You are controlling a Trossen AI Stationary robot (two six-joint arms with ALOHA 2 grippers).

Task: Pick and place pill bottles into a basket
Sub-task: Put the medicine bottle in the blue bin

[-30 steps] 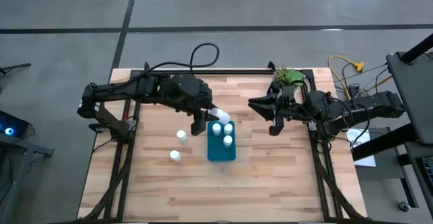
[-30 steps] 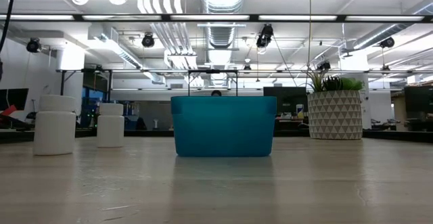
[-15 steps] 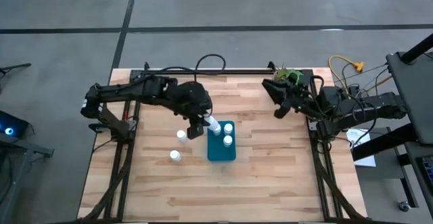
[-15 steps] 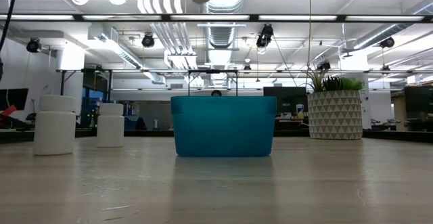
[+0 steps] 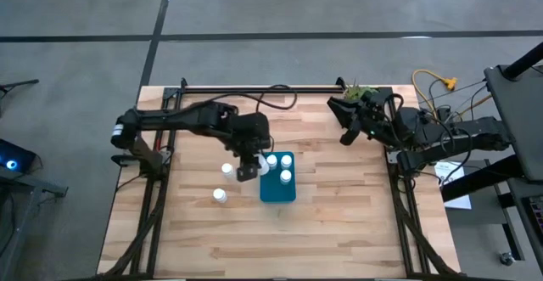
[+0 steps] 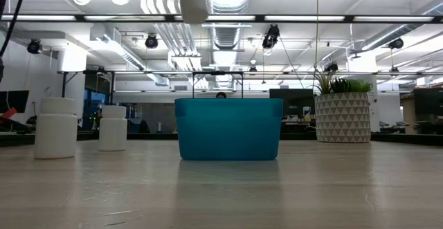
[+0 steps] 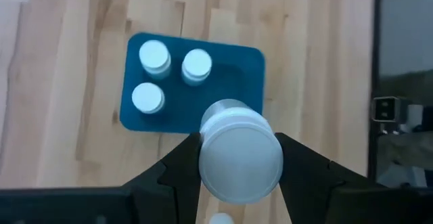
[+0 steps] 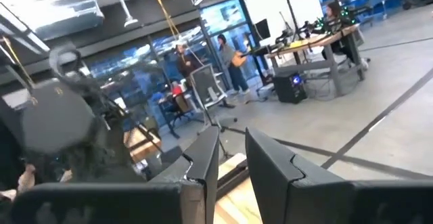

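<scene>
My left gripper is shut on a white pill bottle and hangs over the left long side of the teal tray. The low view shows the bottle high above the tray. Three bottles stand in the tray, at its far end. Two more bottles stand on their bases on the table left of the tray. My right gripper is nearly shut and empty at the far right, beside the plant pot. My left gripper pinches the bottle's round side wall between its two fingers. The fingers come from above and point down. The bottle stands about upright in the hold, seen end-on, lifted clear above the tray's left edge.
A white patterned pot with a green plant stands at the table's far right corner. The near half of the tray holds no bottles. Bare wood lies toward the table's near edge.
My left gripper has carried the bottle toward the table's near and left side and downward, from over the tray's far end to its left edge, and the bottle has turned from slanted to about upright. My right gripper has drawn back toward the far right corner and tipped up.
</scene>
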